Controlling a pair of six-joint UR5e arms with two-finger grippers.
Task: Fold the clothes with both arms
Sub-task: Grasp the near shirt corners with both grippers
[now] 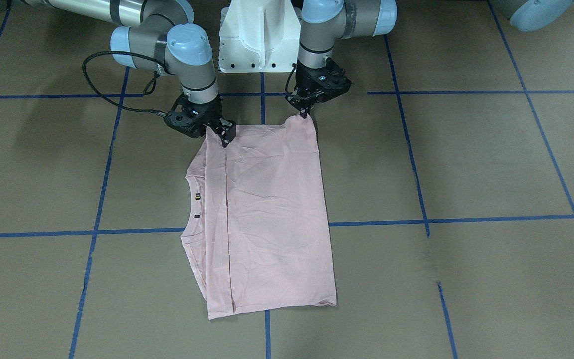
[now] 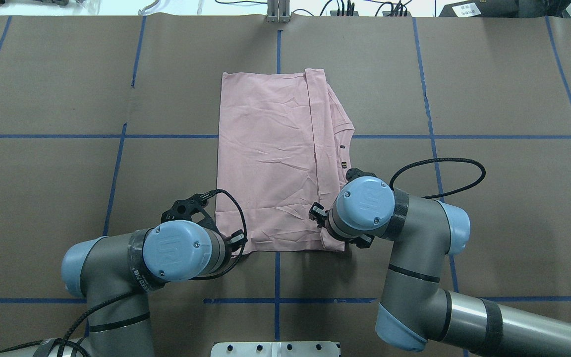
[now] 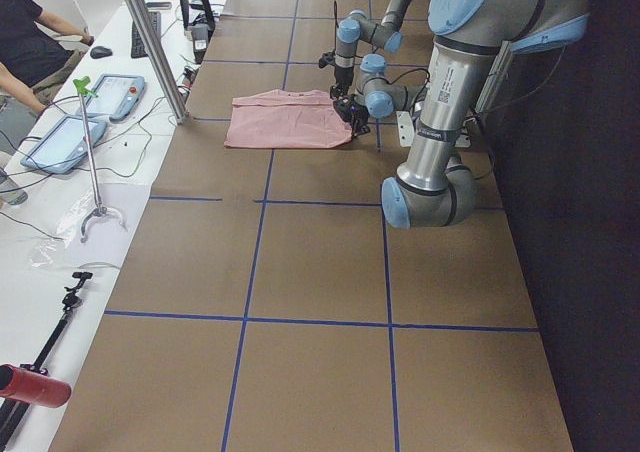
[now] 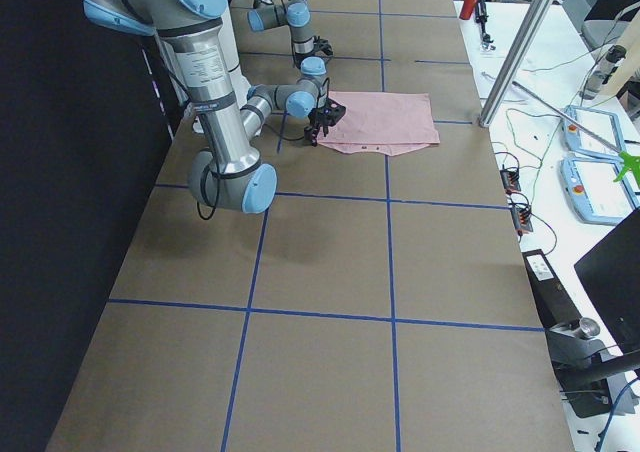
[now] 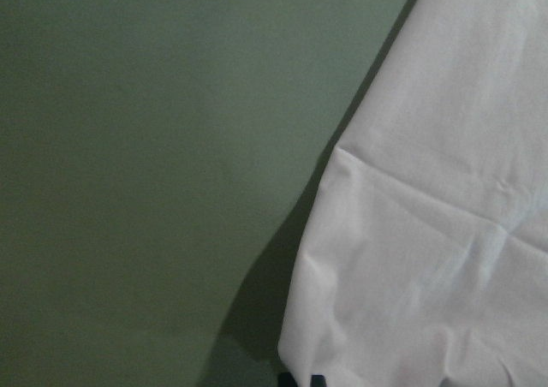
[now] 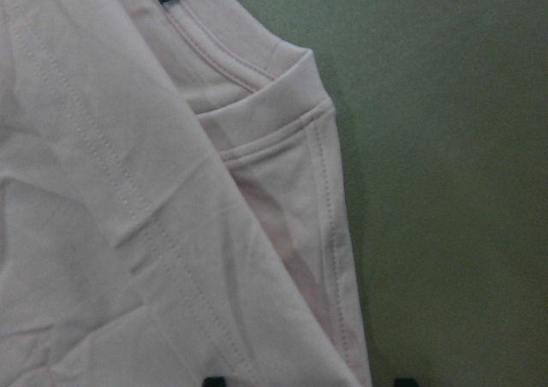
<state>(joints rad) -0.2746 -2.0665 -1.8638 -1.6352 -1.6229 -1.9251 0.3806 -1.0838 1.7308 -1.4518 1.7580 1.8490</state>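
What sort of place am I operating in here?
Likely a robotics lab workcell: a brown paper-covered table gridded with blue tape, two silver-grey tubular robot arms over a pale pink T-shirt, and grey teach-pendant tablets on a white side bench.

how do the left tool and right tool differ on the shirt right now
The left tool pinches the T-shirt's plain corner; the right tool sits at the corner by the collar, over the folded strip. The left tool looks shut; the right tool looks open in its wrist view. Both are at the shirt's edge nearest the robot.
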